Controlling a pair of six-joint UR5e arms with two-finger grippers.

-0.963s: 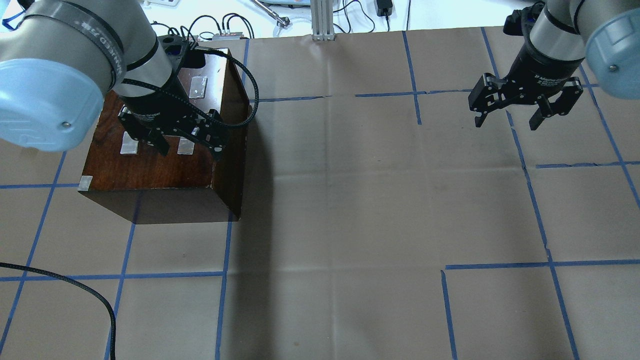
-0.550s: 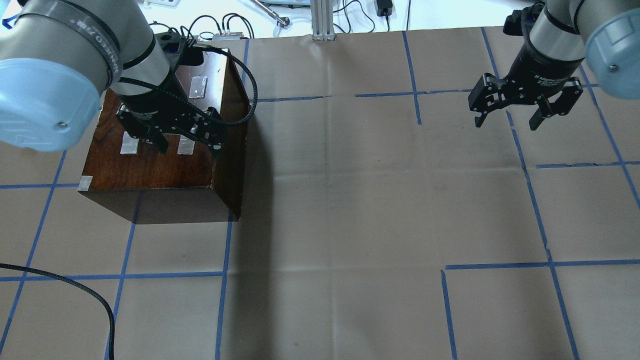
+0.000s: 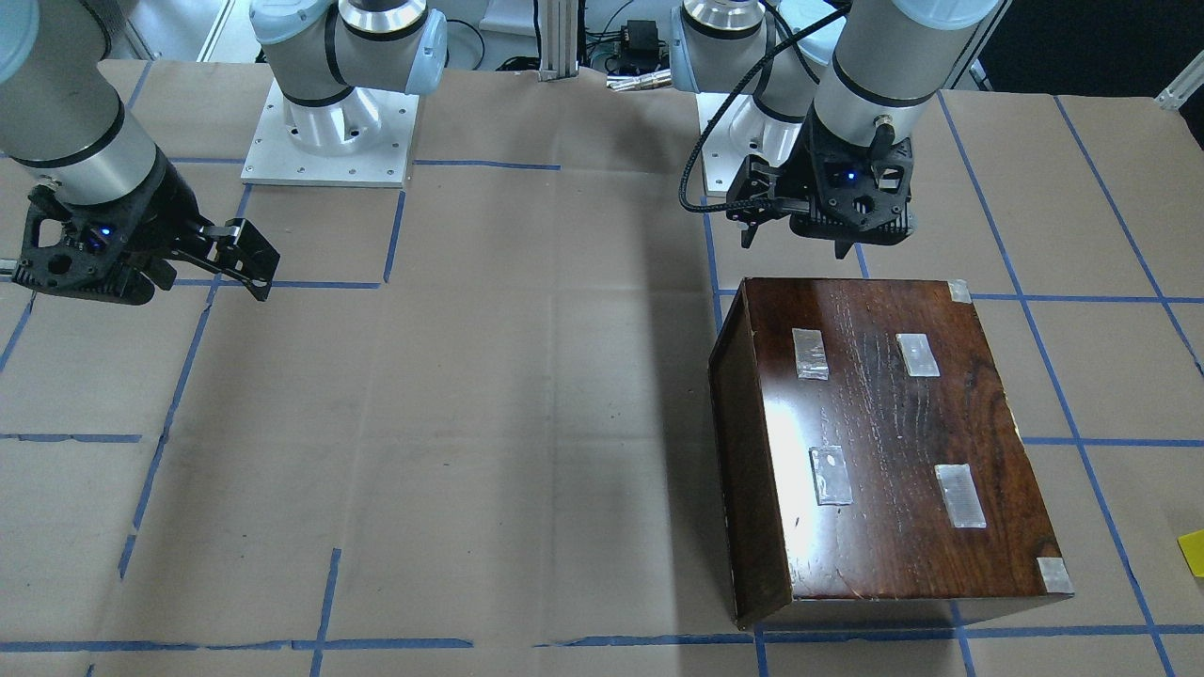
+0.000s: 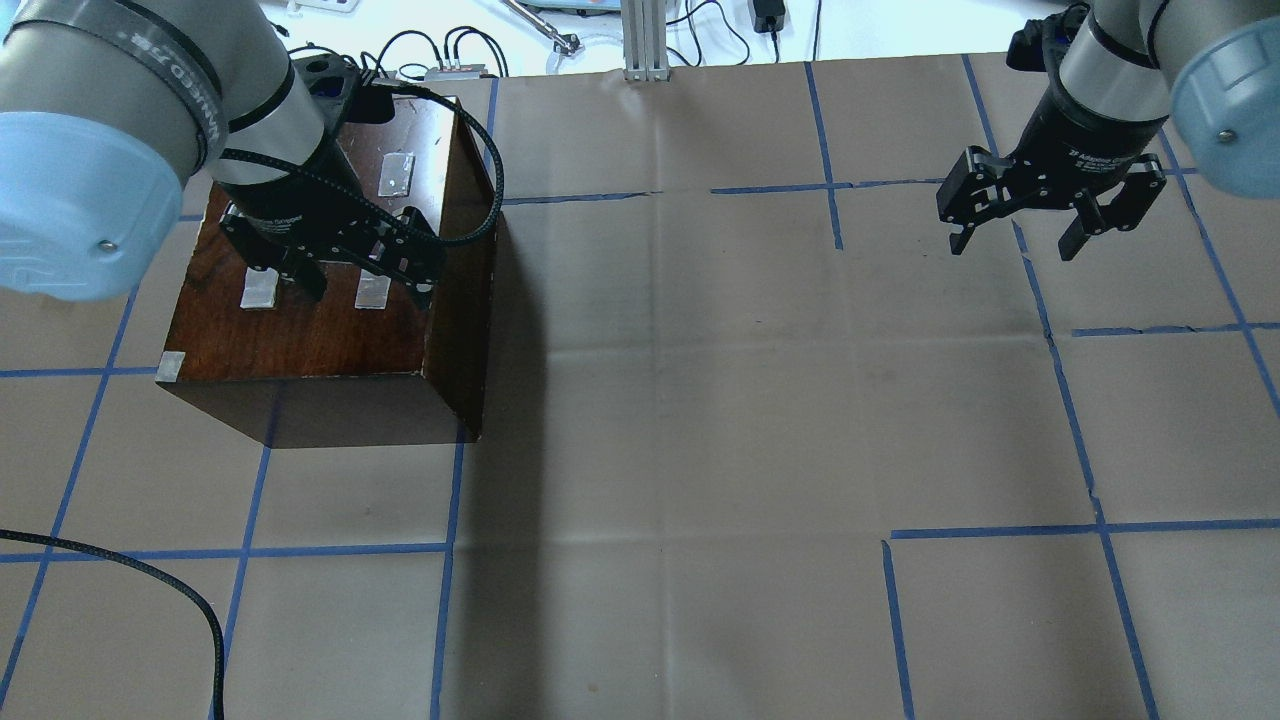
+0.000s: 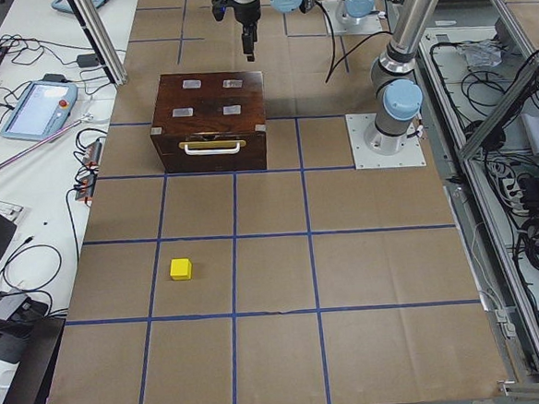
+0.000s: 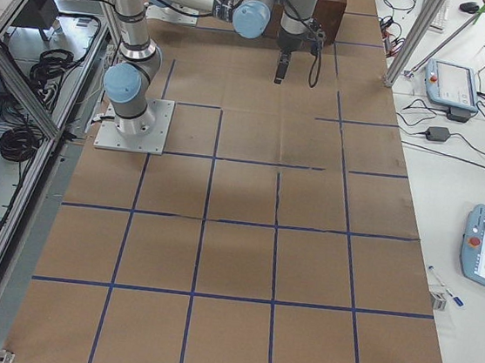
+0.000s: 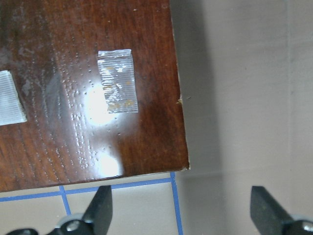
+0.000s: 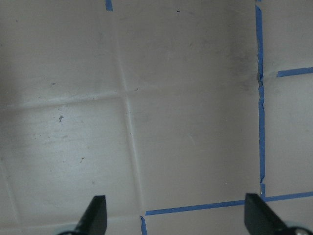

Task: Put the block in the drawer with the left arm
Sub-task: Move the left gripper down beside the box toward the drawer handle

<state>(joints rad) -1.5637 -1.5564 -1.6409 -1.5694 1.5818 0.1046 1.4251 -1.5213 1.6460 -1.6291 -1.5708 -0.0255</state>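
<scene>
The yellow block [image 5: 181, 268] lies on the brown paper well out from the box's drawer side; a sliver of it shows at the front-facing view's right edge [image 3: 1193, 552]. It is out of the overhead view. The dark-brown wooden box [image 4: 300, 320] stands with its drawer [image 5: 212, 149] shut. My left gripper [image 4: 365, 288] is open and empty, hovering above the box's top near its edge [image 7: 182, 213]. My right gripper [image 4: 1014, 247] is open and empty over bare paper far to the right [image 8: 177, 218].
Clear tape patches [image 3: 831, 475] dot the box top. A black cable [image 4: 150, 575] crosses the table's near left corner. Blue tape lines grid the paper. Teach pendants [image 5: 36, 107] and cables lie beyond the table edges.
My left gripper has shifted a little left and back over the box top, still open. The right arm has not moved.
</scene>
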